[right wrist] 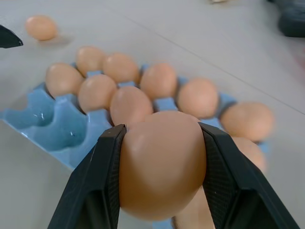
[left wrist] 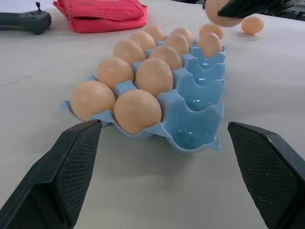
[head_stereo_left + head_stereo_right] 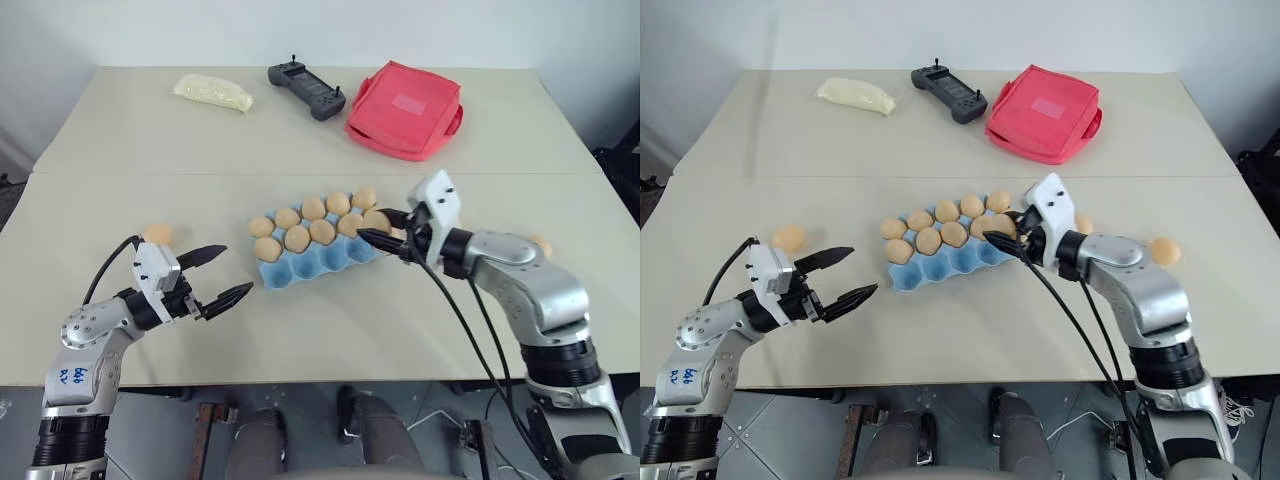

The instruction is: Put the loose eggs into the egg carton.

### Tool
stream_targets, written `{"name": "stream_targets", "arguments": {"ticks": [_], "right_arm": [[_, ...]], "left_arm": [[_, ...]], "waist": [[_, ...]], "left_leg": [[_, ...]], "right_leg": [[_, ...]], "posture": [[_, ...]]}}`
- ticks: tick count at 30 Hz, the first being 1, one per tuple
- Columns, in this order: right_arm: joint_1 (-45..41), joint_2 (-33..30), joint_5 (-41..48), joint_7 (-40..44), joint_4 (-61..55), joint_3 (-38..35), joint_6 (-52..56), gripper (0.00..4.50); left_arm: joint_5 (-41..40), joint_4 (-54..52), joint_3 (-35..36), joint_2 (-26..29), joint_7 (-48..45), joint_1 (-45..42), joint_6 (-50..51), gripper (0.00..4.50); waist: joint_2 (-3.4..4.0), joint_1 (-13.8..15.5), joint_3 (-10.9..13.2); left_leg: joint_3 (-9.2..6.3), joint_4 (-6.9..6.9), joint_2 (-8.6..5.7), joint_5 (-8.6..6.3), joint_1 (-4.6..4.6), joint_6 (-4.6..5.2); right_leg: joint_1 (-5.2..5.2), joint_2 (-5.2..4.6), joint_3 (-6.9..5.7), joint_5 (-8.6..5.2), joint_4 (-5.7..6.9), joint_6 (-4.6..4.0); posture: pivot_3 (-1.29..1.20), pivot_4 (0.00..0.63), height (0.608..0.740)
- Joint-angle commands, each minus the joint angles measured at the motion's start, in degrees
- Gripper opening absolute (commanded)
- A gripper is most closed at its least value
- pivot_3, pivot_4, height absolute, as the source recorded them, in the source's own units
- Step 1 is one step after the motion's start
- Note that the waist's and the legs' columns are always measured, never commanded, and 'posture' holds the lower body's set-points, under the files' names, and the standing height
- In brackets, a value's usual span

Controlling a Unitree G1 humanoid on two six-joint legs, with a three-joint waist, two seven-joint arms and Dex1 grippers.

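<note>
Right gripper (image 1: 159,167), fingers closed on one of the loose eggs (image 1: 161,162), held over the right end of the egg carton (image 3: 330,262); the empty cups of the near row lie below and toward the left gripper (image 3: 222,273), which hangs wide open, holding nothing, an egg (image 3: 789,237) just beyond it

Open counter in front of the carton, blocked ends

The near row of the egg carton (image 3: 318,258) lies mostly empty and reachable from the front, where bare counter (image 3: 330,330) spreads between the two hands. The right hand (image 3: 384,229), clamped on an egg (image 1: 161,164), hangs over the carton's right end; the left hand (image 3: 216,275), spread wide, stands just beside its left end. A pouch (image 3: 405,110), a remote (image 3: 305,89) and a pale bag (image 3: 212,92) crowd the far edge.
</note>
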Motion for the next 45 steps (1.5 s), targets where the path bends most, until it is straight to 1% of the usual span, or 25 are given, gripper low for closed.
{"name": "stream_targets", "arguments": {"ticks": [1, 2, 8, 9, 10, 15, 20, 25, 29, 31, 36, 38, 41, 45], "right_arm": [[-1.8, 2.0, -1.9, 0.4, 2.9, 2.1, -3.1, 1.88], [-2.0, 2.6, -2.4, 0.5, 3.9, 2.7, -3.6, 1.88], [-2.6, 3.8, -3.4, 2.4, 6.4, 3.9, -5.5, 3.97], [-2.7, 3.8, -3.4, 2.5, 6.4, 3.9, -5.5, 4.28], [-2.9, 3.8, -3.4, 2.6, 6.4, 3.9, -5.4, 4.47], [-2.5, 0.8, -1.8, 4.2, 3.0, 1.1, -4.2, 4.47], [2.4, -6.2, -0.5, 6.0, -2.6, -5.7, -5.6, 4.47], [10.2, -13.2, 0.6, 6.9, -4.8, -14.5, -5.0, 4.47], [19.6, -17.8, 1.6, 8.4, -6.1, -22.1, -4.6, 4.47], [24.6, -19.2, 1.9, 9.2, -6.3, -26.2, -4.7, 4.47], [33.6, -20.4, 2.4, 10.3, -7.1, -33.2, -5.2, 4.47], [35.9, -20.0, 2.7, 10.0, -7.4, -35.5, -5.1, 4.47], [36.7, -19.7, 3.1, 9.5, -8.1, -36.0, -4.9, 4.47], [35.7, -18.8, 3.6, 8.3, -8.9, -34.3, -4.4, 4.47]], "left_arm": [[-0.4, -1.6, 1.6, 0.3, 0.3, 1.4, -1.3, 4.50], [-0.4, -2.0, 1.7, 0.3, 0.5, 1.8, -1.3, 4.50], [-0.8, -3.7, 2.1, 0.1, 1.7, 2.8, -1.4, 4.50], [-0.8, -3.8, 2.0, 0.1, 1.8, 2.9, -1.4, 4.50], [-0.8, -3.8, 2.0, 0.1, 1.9, 2.8, -1.4, 4.50], [-1.0, -4.3, 1.8, 0.1, 2.1, 2.7, -1.1, 4.50], [-1.1, -3.8, 1.1, 0.0, 1.8, 1.3, -1.0, 4.50], [-0.7, -2.1, -0.1, -0.2, 0.9, -0.5, -1.0, 4.50], [-0.5, -0.5, -1.1, -0.5, 0.1, -2.4, -1.2, 4.50], [-0.4, 0.4, -1.6, -0.7, -0.4, -3.2, -1.3, 4.50], [-0.2, 1.7, -2.3, -0.9, -1.3, -4.5, -1.6, 4.50], [-0.2, 2.4, -2.7, -1.0, -1.7, -5.2, -1.7, 4.50], [0.0, 3.0, -3.0, -1.1, -2.2, -5.8, -1.9, 4.50], [0.1, 3.5, -3.1, -1.2, -2.4, -6.4, -2.1, 4.50]], "waist": [[0.00, 0.1, 0.0], [0.00, 0.1, 0.0], [0.00, 0.1, 0.0], [0.00, 0.0, 0.0], [0.00, 0.0, 0.0], [0.01, 0.1, 0.0], [0.01, 0.3, 0.0], [0.00, 0.4, 0.0], [0.01, 0.3, 0.0], [0.00, 0.3, 0.0], [0.00, 0.2, 0.0], [0.00, 0.3, 0.0], [0.00, 0.1, 0.0], [0.00, 0.1, 0.0]], "left_leg": [[0.00, 0.00, 0.00, -0.01, 0.00, 0.01], [0.01, 0.00, 0.00, -0.01, -0.02, 0.01], [0.01, 0.01, 0.02, -0.03, 0.01, 0.02], [0.01, 0.01, 0.02, -0.03, 0.01, 0.02], [0.01, 0.02, 0.02, -0.03, 0.02, 0.02], [0.01, 0.02, 0.02, -0.03, 0.01, 0.01], [0.00, 0.02, 0.02, -0.08, -0.02, -0.01], [0.05, 0.02, -0.02, -0.13, -0.04, 0.02], [0.06, 0.02, -0.02, -0.15, 0.00, 0.03], [0.06, 0.02, 0.00, -0.16, 0.01, 0.02], [0.22, 0.03, 0.01, -0.15, 0.08, 0.03], [0.22, 0.04, 0.00, -0.13, 0.08, 0.07], [0.37, 0.06, 0.00, -0.12, 0.09, 0.08], [0.46, 0.05, 0.06, -0.21, 0.15, -0.07]], "right_leg": [[0.00, 0.00, -0.02, 0.00, 0.00, 0.01], [0.00, 0.00, -0.03, 0.00, 0.00, 0.01], [0.00, -0.04, -0.06, 0.01, 0.02, 0.02], [0.00, -0.04, -0.07, 0.01, 0.02, 0.02], [0.00, -0.06, -0.07, 0.01, 0.04, 0.02], [-0.01, -0.08, -0.06, 0.01, 0.05, 0.01], [-0.01, -0.08, -0.08, 0.01, -0.04, 0.02], [0.03, -0.04, -0.07, 0.00, -0.14, 0.06], [0.03, -0.01, -0.03, 0.00, -0.15, 0.08], [0.03, 0.04, -0.02, 0.00, -0.18, 0.08], [0.04, 0.23, 0.04, -0.02, -0.20, 0.11], [0.04, 0.27, 0.07, -0.03, -0.23, 0.12], [0.06, 0.35, 0.15, 0.01, -0.26, 0.18], [0.12, 0.60, 0.36, -0.05, -0.40, 0.36]], "posture": [[0.00, 0.150, 0.740], [0.00, 0.150, 0.740], [0.00, 0.150, 0.740], [0.00, 0.150, 0.740], [0.00, 0.150, 0.740], [0.00, 0.150, 0.740], [0.00, 0.150, 0.740], [0.00, 0.150, 0.740], [0.00, 0.150, 0.740], [0.00, 0.150, 0.740], [0.00, 0.150, 0.740], [0.00, 0.150, 0.740], [0.00, 0.150, 0.740], [0.00, 0.150, 0.740]]}}
